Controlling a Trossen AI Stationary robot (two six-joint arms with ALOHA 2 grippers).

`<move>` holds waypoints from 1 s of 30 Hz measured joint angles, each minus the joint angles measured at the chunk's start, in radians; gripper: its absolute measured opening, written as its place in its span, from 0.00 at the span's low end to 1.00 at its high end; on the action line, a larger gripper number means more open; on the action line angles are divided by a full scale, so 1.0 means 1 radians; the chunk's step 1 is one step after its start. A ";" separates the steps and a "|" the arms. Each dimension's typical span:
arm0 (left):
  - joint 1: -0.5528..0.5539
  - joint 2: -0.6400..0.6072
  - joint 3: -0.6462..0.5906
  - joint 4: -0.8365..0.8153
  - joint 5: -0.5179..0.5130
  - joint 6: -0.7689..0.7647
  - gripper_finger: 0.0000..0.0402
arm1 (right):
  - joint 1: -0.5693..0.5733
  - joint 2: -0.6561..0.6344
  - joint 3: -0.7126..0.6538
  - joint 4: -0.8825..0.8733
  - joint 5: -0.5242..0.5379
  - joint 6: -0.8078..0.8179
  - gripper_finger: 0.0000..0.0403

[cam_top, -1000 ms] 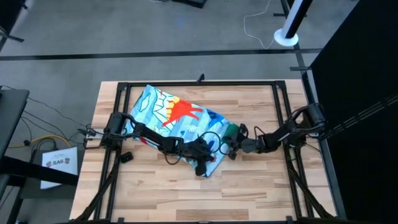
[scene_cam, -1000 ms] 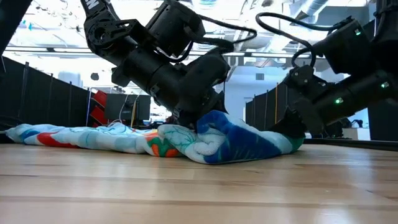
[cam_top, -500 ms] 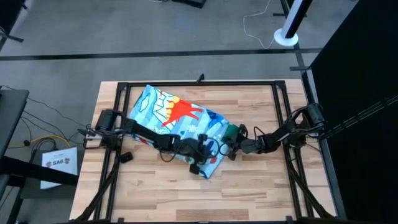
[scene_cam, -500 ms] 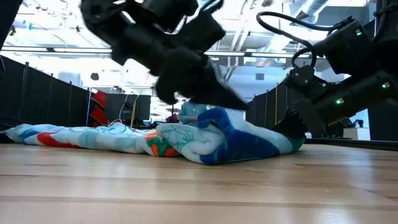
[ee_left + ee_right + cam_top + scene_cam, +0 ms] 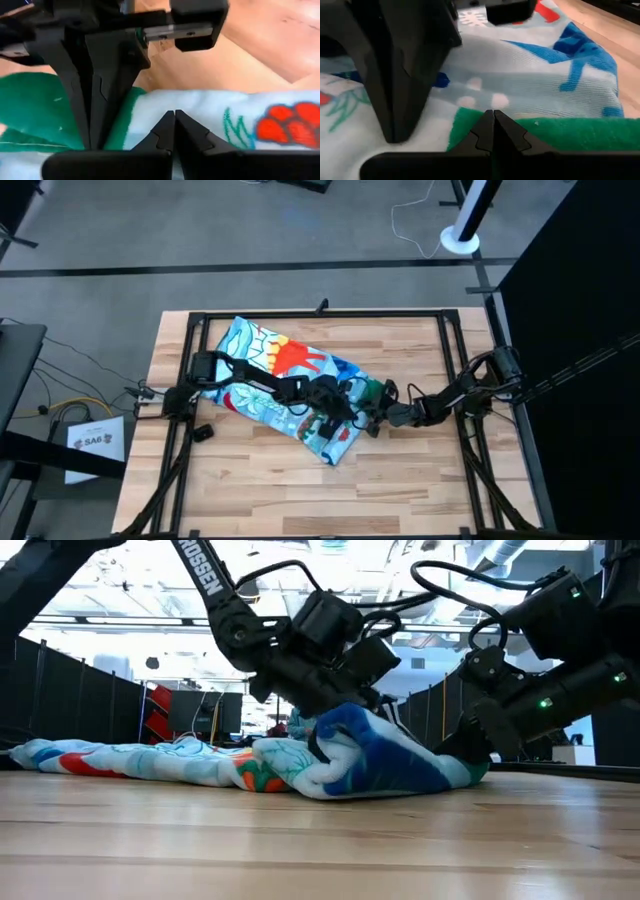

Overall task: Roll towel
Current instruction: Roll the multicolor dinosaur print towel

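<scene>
The left claw [image 5: 335, 418], fingers pressed together, has swung back over the towel's [image 5: 270, 365] rolled end at frame centre. The right claw [image 5: 376, 420], also pressed together, stays on the green edge; the roll looks barely started.

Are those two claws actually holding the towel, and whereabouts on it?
Left gripper and right gripper meet at the towel's bunched end, fingers closed; whether cloth is pinched cannot be told.

A robotics lab or workshop hall. The wooden table [image 5: 400, 490] carries a black metal frame [image 5: 330, 313] along its edges and stands on grey concrete floor [image 5: 250, 230] with loose cables [image 5: 415, 220]. Beyond it, dark partition panels [image 5: 75, 690], exposed ceiling ducts [image 5: 500, 555] and strip lights.
</scene>
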 joint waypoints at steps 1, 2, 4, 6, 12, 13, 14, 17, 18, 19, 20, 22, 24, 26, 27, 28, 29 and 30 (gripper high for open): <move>0.003 0.006 0.001 -0.002 0.003 0.000 0.00 | 0.000 -0.001 0.000 0.002 0.000 0.000 0.00; 0.005 0.007 0.002 -0.011 0.004 0.000 0.00 | 0.000 -0.003 -0.001 0.003 0.000 0.000 0.00; 0.007 0.007 0.003 -0.032 0.003 0.000 0.00 | 0.000 -0.020 -0.001 -0.010 -0.002 -0.005 0.00; 0.007 0.006 0.004 -0.046 -0.002 -0.010 0.00 | 0.000 -0.046 -0.002 -0.026 -0.004 -0.015 0.00; 0.011 0.042 0.003 -0.012 -0.084 -0.138 0.00 | 0.005 -0.258 -0.003 -0.177 -0.007 -0.010 0.04; 0.012 0.061 0.007 -0.001 -0.094 -0.160 0.00 | 0.009 -0.310 -0.003 -0.246 -0.007 0.006 0.06; 0.014 0.082 0.007 0.030 -0.095 -0.188 0.00 | 0.012 -0.368 -0.003 -0.320 -0.007 0.028 0.08; 0.013 0.131 0.008 0.125 -0.111 -0.308 0.00 | 0.026 -0.543 -0.002 -0.599 -0.025 0.123 0.16; 0.012 0.145 0.008 0.165 -0.115 -0.351 0.00 | 0.033 -0.601 -0.002 -0.694 -0.044 0.160 0.19; 0.008 0.156 0.008 0.188 -0.123 -0.393 0.00 | 0.041 -0.655 -0.002 -0.791 -0.066 0.197 0.22; 0.005 0.164 0.008 0.211 -0.139 -0.431 0.00 | 0.048 -0.704 -0.002 -0.879 -0.088 0.231 0.24; -0.006 0.170 0.008 0.232 -0.182 -0.488 0.00 | 0.064 -0.781 -0.002 -1.033 -0.114 0.286 0.29; -0.018 0.175 0.008 0.257 -0.235 -0.542 0.00 | 0.079 -0.825 -0.002 -1.120 -0.117 0.303 0.33; -0.030 0.178 0.019 0.261 -0.278 -0.586 0.00 | 0.093 -0.839 -0.002 -1.166 -0.118 0.298 0.36; -0.036 0.180 0.029 0.254 -0.300 -0.597 0.00 | 0.097 -0.836 -0.002 -1.173 -0.119 0.286 0.38; -0.043 0.182 0.037 0.249 -0.323 -0.601 0.00 | 0.101 -0.828 -0.002 -1.174 -0.120 0.270 0.39; -0.050 0.184 0.046 0.242 -0.346 -0.601 0.00 | 0.103 -0.816 -0.002 -1.168 -0.120 0.258 0.40; -0.058 0.185 0.052 0.238 -0.365 -0.594 0.00 | 0.106 -0.800 -0.002 -1.159 -0.120 0.246 0.41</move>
